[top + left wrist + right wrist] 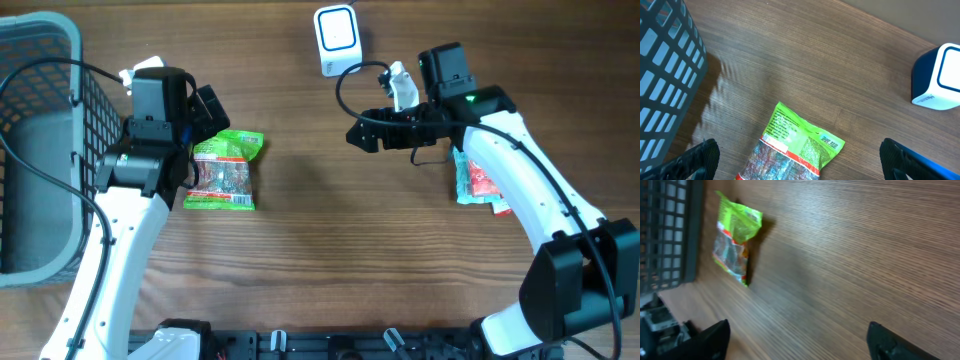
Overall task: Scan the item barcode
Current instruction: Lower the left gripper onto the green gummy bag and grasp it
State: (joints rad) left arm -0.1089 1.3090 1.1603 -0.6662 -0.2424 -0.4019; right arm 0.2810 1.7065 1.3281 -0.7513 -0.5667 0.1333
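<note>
Left pincer (800, 158), spread wide, hangs above the green crinkly plastic snack packet (801, 141): probably light, limp, slippery; pinch its sealed edge.

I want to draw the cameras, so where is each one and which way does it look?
Overhead: above the table, looking straight down; both arms show.
Left wrist: on left arm, facing green bag and scanner; own fingers at bottom corners.
Right wrist: on right arm, facing green bag and basket; own fingers at bottom.
Shared: all see the green bag.
</note>
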